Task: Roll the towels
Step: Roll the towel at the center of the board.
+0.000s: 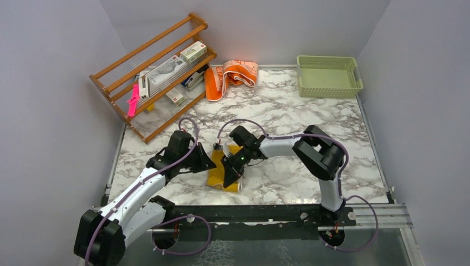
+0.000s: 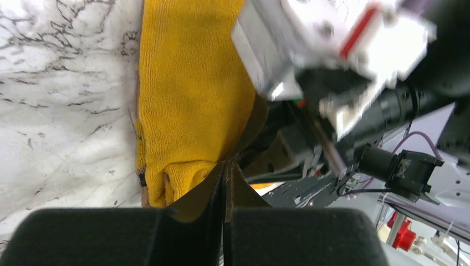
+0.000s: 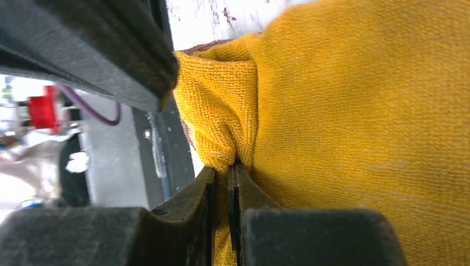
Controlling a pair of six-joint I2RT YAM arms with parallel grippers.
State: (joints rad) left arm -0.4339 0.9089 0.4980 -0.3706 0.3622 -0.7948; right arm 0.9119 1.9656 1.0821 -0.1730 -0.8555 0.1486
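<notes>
Near the front centre of the table (image 1: pixel 288 116) we find the mustard towel (image 1: pixel 215 177), bunched. The right gripper (image 3: pixel 233 166) is clamped on a fold of it. The left gripper (image 2: pixel 224 166) is closed at its edge, and we cannot confirm a hold. The orange towel (image 1: pixel 233 75) lies crumpled at the far edge, beside the rack (image 1: pixel 155 72).

- Near towel (image 1: pixel 216 178) is being borne by the table (image 1: pixel 288 111) at front centre, just ahead of the arm bases.
- It is being flanked: left gripper (image 1: pixel 209 162) at its left edge, right gripper (image 1: pixel 229 176) on its right side, where a fold is being pinched.
- Far towel (image 1: pixel 233 75) is being kept at the table's back, left of centre, well apart from the near towel.
- Rack (image 1: pixel 119 83) is being stood at back left, just beside the far towel, with boxes (image 1: pixel 166 69) being held on its shelves.
- Basket (image 1: pixel 328 76) is being kept in the back right corner.
</notes>
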